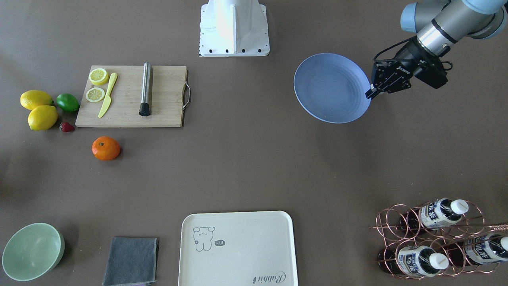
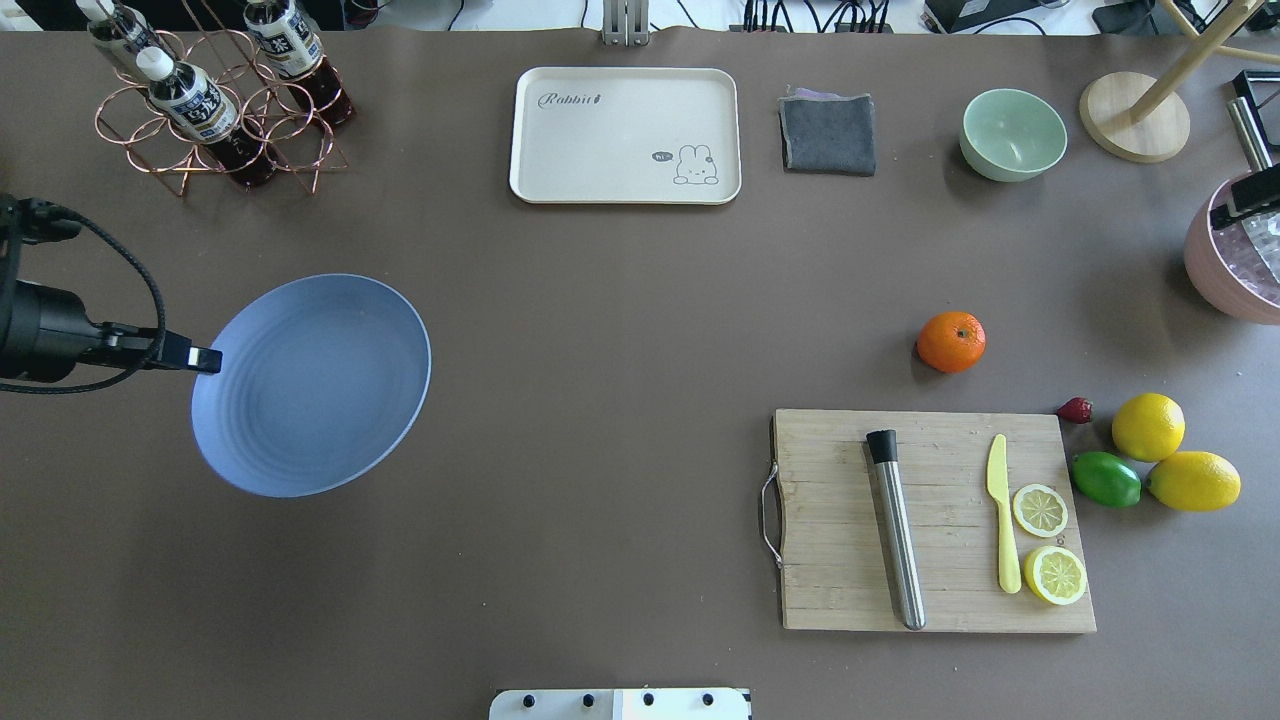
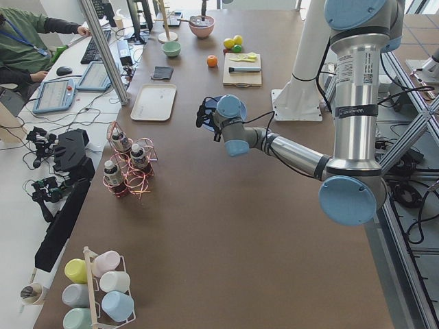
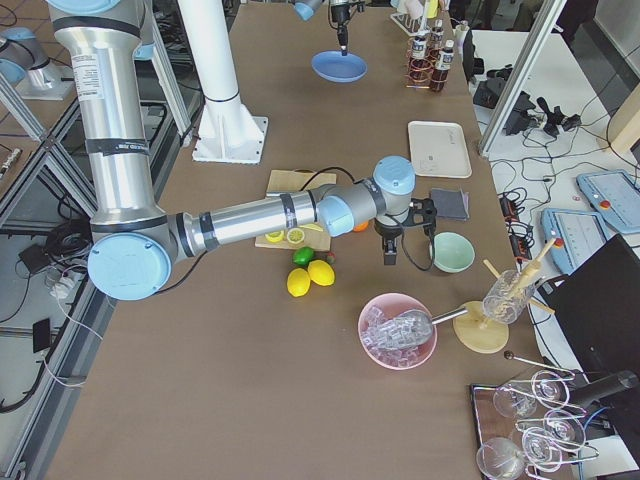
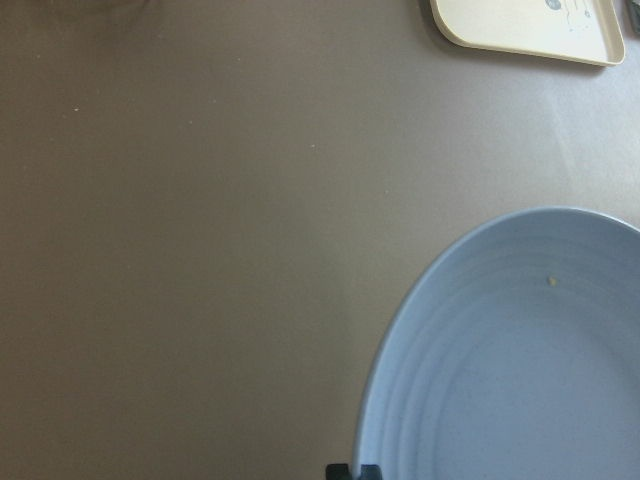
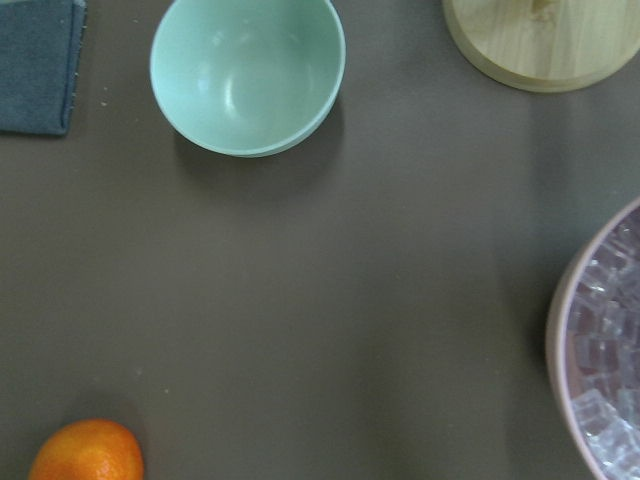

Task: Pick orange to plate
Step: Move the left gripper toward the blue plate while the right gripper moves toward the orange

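The orange (image 1: pixel 106 148) lies alone on the brown table beyond the cutting board, and shows at the bottom left of the right wrist view (image 6: pixel 88 453). Far across the table, the blue-lavender plate (image 2: pixel 312 385) looks tilted, held at its rim. My left gripper (image 1: pixel 371 92) is shut on that rim; the left wrist view shows the plate (image 5: pixel 520 360) by the fingertips. My right gripper (image 4: pixel 390 255) hangs high between the orange and the green bowl; it is open.
A cutting board (image 2: pixel 930 520) carries a steel muddler, yellow knife and lemon slices. Lemons (image 2: pixel 1148 427), a lime (image 2: pixel 1106 479) and a strawberry sit beside it. Green bowl (image 2: pixel 1012 134), grey cloth, cream tray (image 2: pixel 625 135), bottle rack (image 2: pixel 215 100), pink ice bowl (image 2: pixel 1235 270) line the edges.
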Controlling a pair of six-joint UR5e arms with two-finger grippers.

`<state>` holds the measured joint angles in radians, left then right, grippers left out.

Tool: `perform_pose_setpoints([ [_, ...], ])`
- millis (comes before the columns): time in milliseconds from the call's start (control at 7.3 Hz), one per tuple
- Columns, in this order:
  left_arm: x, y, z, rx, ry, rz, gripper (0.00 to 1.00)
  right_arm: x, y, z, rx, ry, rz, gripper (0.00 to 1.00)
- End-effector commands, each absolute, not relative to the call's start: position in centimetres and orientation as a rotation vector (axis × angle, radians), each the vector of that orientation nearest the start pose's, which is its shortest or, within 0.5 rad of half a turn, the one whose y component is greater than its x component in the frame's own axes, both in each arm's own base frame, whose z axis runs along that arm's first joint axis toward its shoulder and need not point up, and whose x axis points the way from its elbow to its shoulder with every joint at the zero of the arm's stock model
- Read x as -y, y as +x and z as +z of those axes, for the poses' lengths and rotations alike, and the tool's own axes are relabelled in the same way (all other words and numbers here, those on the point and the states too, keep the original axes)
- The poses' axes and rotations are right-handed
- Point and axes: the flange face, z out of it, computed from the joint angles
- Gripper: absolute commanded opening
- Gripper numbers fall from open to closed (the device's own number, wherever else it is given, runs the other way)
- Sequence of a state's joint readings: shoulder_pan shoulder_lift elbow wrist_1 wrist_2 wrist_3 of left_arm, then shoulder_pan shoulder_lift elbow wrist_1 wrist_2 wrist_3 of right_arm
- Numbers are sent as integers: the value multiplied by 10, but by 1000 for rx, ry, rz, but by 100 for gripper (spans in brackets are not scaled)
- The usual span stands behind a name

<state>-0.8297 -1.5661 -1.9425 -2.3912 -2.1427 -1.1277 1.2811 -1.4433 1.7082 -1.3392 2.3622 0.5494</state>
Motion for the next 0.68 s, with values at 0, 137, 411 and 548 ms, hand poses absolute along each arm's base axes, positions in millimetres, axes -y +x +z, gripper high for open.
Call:
perform_pose_setpoints([
  [0,414,306,325,-1127,287,-44,0,559,-158,452,923,84,63,100],
  [137,408,337,310,-1111,285,-64,0,561,-184,433,915,85,81,100],
  [411,376,439,246,-1077,275,-137,0,557,-231,410,907,76,89,100],
  [548,347,479,231,-1081,256,-159,0,555,-254,396,909,69,106,100],
])
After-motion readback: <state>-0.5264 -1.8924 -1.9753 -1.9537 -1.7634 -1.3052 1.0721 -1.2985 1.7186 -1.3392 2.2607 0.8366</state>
